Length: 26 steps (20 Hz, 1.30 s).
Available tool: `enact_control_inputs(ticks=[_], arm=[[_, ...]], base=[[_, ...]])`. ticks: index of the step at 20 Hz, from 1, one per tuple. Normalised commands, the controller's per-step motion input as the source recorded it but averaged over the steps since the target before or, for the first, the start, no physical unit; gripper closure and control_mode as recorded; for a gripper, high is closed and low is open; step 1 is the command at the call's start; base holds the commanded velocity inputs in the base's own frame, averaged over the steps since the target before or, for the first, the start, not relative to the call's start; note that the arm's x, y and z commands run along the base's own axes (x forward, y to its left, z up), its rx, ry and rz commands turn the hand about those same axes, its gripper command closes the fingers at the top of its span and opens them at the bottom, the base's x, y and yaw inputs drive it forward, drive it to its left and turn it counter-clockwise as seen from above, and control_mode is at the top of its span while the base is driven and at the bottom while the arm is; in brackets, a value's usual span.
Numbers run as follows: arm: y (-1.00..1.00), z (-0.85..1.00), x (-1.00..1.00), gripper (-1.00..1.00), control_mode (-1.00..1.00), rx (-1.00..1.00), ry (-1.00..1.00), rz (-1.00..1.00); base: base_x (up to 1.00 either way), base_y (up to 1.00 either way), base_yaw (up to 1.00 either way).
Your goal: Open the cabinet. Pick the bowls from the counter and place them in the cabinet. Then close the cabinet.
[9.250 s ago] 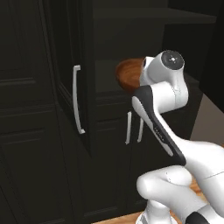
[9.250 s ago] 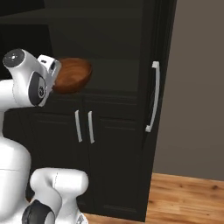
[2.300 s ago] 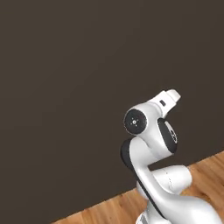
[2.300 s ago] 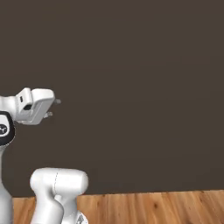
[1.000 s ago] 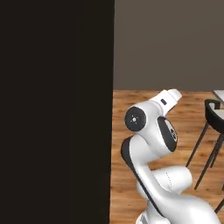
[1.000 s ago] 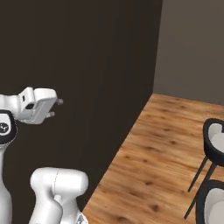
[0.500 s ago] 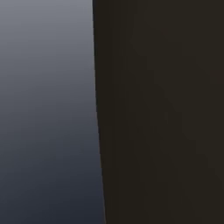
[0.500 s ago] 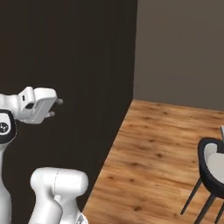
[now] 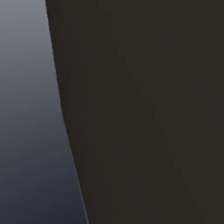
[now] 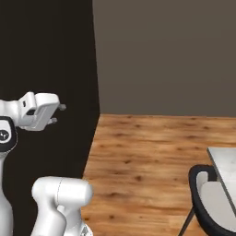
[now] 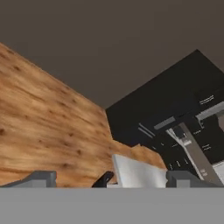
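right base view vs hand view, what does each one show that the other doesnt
Right base view alone: the white arm with its tool held open and empty beside a tall dark panel. Hand view alone: a run of black cabinets with pale bar handles across the room. Both share the wooden floor and the plain grey-brown wall.
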Motion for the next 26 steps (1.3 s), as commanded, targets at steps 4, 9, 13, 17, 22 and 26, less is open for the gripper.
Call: enact_control_inputs(ticks=[4,9,13,17,22,26], arm=[[0.00,0.00,0.00,-1.00,1.00,0.00,0.00,0.00],[0.00,0.00,0.00,-1.00,1.00,0.00,0.00,0.00],[0.00,0.00,0.00,-1.00,1.00,0.00,0.00,0.00],[0.00,0.00,0.00,-1.00,1.00,0.00,0.00,0.00],[0.00,0.00,0.00,-1.00,1.00,0.00,0.00,0.00],[0.00,0.00,0.00,-1.00,1.00,0.00,0.00,0.00]], base=[[1.00,-0.08,-0.54],[1.00,-0.05,-0.61],[0.99,-0.05,-0.68],[0.96,-0.03,-0.71],[1.00,0.00,-0.71],[0.85,0.11,-0.80]])
